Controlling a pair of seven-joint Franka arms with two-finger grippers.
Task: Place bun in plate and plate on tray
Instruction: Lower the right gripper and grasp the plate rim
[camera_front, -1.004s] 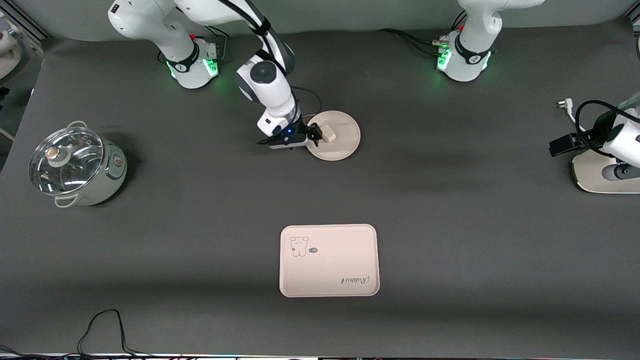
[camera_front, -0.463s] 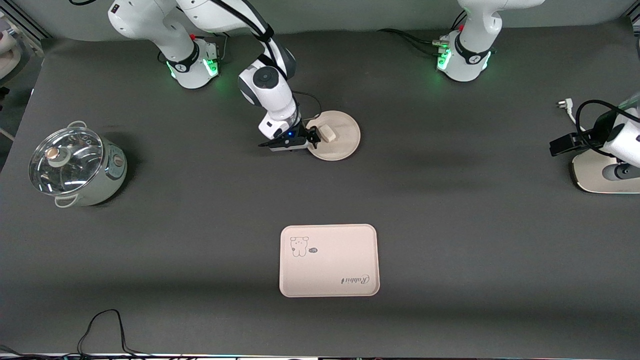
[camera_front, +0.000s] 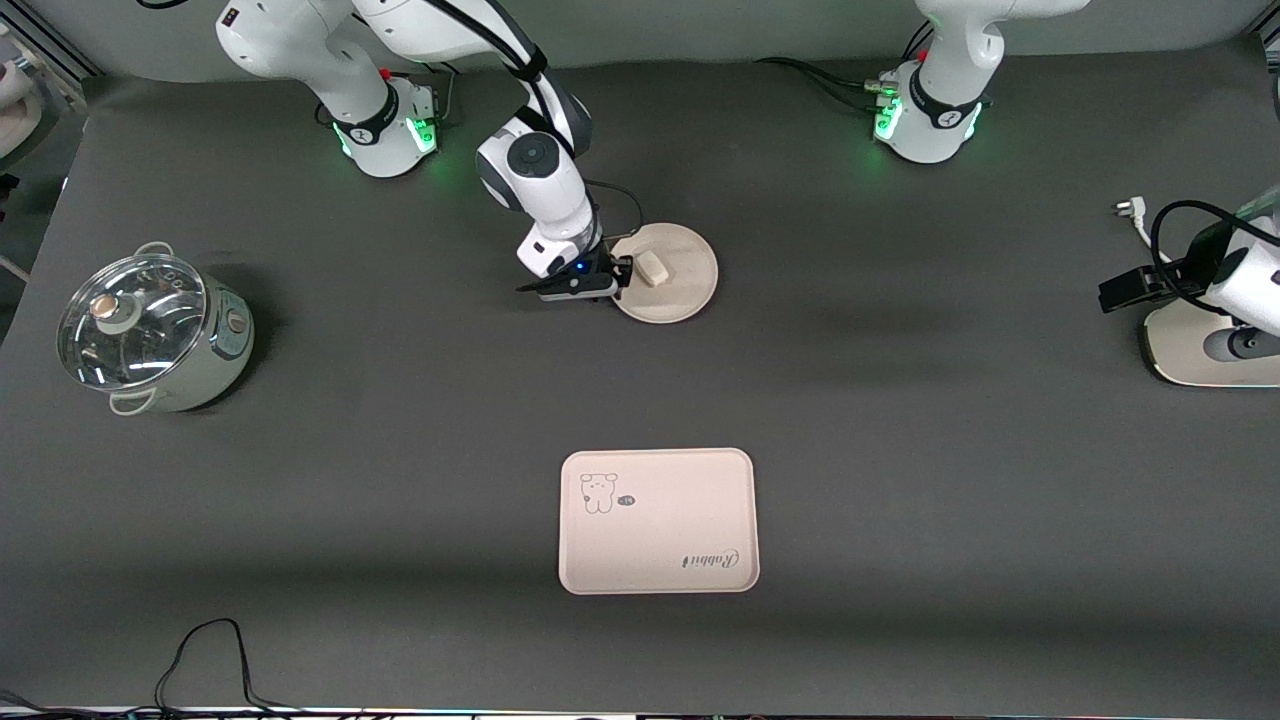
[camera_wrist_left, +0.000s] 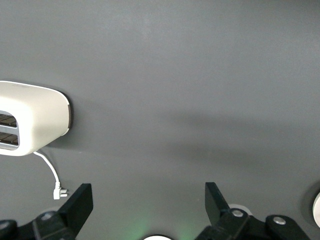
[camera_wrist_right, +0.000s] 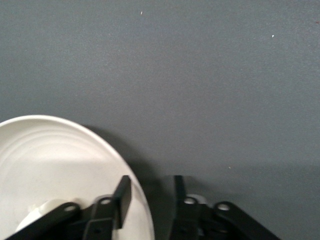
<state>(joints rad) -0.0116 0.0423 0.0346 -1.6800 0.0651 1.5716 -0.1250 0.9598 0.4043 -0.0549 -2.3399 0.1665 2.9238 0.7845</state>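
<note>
The bun (camera_front: 653, 270) lies in the round cream plate (camera_front: 680, 285), toward the robots' bases. My right gripper (camera_front: 621, 273) is closing, low at the plate's rim on the side toward the right arm's end. In the right wrist view the right gripper (camera_wrist_right: 150, 192) straddles the rim of the plate (camera_wrist_right: 55, 160), with one finger over the dish and one outside it. The bun (camera_wrist_right: 40, 211) shows partly under the linkage. The tray (camera_front: 657, 520) lies bare, nearer the front camera. My left gripper (camera_front: 1113, 292) waits open by the left arm's end, and it also shows in the left wrist view (camera_wrist_left: 147, 200).
A lidded white pot (camera_front: 150, 330) stands at the right arm's end of the table. A white toaster (camera_front: 1200, 350) with its cord and plug (camera_front: 1125, 208) stands at the left arm's end; it also shows in the left wrist view (camera_wrist_left: 30, 117). A black cable (camera_front: 205, 655) lies at the front edge.
My right gripper has come down at the plate's rim and begun to close. The plate and bun have shifted slightly toward the right arm's end. The left arm has not moved.
</note>
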